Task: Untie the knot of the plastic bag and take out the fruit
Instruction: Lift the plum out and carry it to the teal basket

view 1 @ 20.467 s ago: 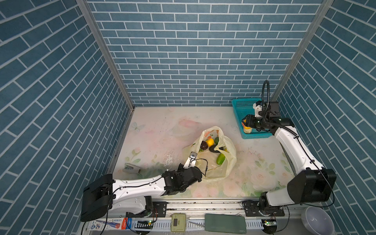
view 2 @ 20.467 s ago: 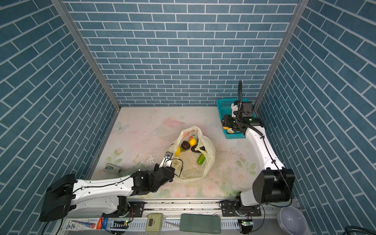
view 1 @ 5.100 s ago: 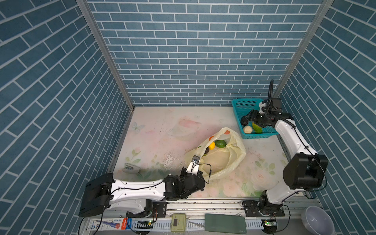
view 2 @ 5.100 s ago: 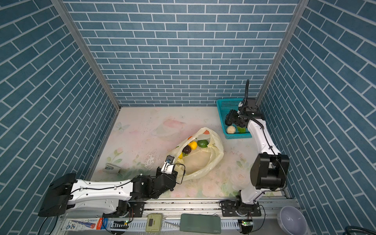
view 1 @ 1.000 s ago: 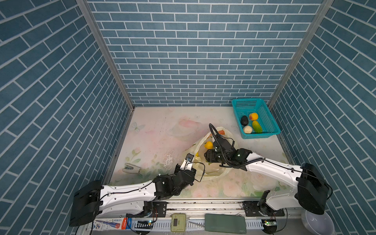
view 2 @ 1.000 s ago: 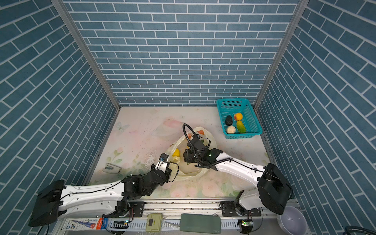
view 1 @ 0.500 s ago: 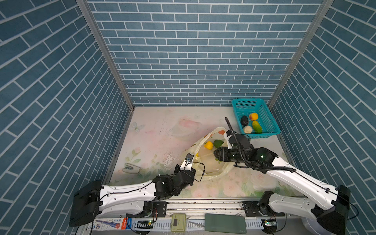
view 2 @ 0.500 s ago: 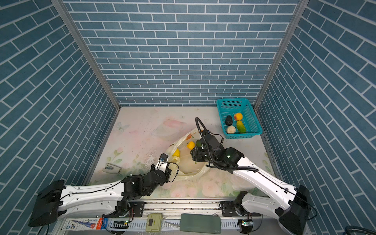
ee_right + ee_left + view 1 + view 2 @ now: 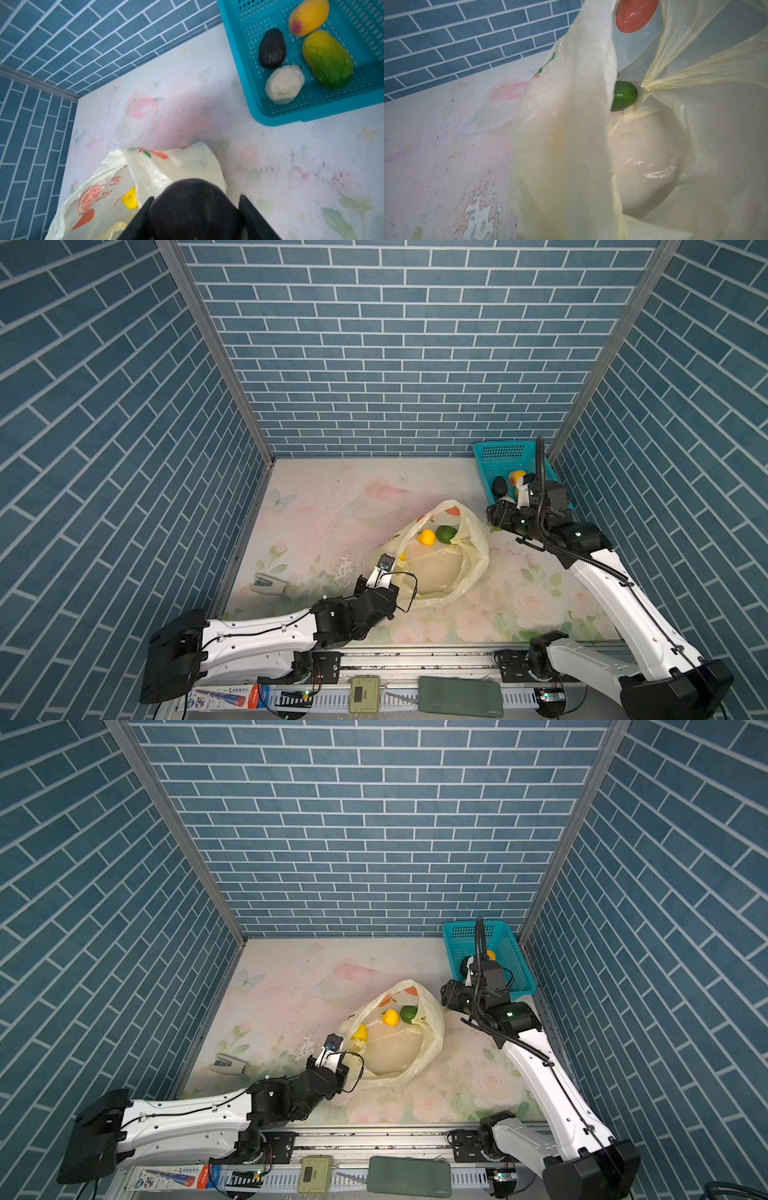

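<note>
- At frame right, the right hand (image 9: 496,516) gripped a dark fruit (image 9: 193,207) just lifted from the plastic bag (image 9: 440,572).
- The left hand (image 9: 384,570) stayed clamped on the bag; more fruit remained inside.

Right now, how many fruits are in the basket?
4, at the basket's near end: black fruit, white fruit, green fruit, orange fruit; none seems hidden. Another dark fruit is in the right pincer.

Pale yellow plastic bag (image 9: 469,568), orange-red prints; yellow fruit (image 9: 426,537), green fruit (image 9: 446,534), black fruit (image 9: 193,207); teal perforated basket (image 9: 498,454); pink-floral counter (image 9: 316,506); blue brick walls (image 9: 395,344), white joints.
</note>
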Tool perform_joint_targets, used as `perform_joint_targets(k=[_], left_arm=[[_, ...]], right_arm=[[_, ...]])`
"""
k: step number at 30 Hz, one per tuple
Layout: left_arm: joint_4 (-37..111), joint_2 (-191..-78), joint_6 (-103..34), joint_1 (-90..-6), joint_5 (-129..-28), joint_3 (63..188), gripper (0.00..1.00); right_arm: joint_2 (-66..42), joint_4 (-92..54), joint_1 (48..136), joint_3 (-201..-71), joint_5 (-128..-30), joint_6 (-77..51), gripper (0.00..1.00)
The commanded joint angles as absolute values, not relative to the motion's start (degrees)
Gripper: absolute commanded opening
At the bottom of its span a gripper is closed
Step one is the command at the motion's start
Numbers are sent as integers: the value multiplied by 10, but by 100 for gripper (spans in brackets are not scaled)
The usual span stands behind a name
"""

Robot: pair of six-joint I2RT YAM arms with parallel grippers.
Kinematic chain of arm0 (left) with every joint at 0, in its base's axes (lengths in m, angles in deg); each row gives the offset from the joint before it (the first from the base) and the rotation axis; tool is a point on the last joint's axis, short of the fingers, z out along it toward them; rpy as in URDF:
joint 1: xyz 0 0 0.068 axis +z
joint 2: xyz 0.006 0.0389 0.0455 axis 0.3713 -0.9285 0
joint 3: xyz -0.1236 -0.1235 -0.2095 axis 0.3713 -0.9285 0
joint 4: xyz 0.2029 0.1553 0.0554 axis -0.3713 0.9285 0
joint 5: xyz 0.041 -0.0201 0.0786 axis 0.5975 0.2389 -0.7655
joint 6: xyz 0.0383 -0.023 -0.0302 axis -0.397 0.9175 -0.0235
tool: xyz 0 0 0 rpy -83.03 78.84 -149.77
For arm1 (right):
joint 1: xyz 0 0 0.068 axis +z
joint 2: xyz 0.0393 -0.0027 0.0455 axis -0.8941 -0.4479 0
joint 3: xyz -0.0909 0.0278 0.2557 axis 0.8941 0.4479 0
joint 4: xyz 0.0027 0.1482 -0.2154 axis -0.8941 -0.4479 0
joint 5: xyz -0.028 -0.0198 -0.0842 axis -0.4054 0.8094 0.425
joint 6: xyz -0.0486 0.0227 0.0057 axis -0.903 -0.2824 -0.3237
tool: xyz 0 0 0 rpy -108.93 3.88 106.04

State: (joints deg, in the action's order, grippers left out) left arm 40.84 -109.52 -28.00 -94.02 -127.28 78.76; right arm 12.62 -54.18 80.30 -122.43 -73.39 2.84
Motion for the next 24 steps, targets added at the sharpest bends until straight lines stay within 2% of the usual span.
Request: perform_joint_targets(k=[1,9,18,24], left_arm=[[411,-1101,-281,-937,-1278,792,0],[410,-1106,-283,-937,-1277,799,0],[408,-1115,-280,-937,-1273,803,0],[410,-1113,-282,-937,-1276,804,0]], right_arm=[[88,-477,745,-1240,-767,2,48],[-82,-373,627,-1282,-766,-10,48],[-273,-359,581,-1418,-755,-15,50],[-354,-386,579,-1498,-753,-17,61]])
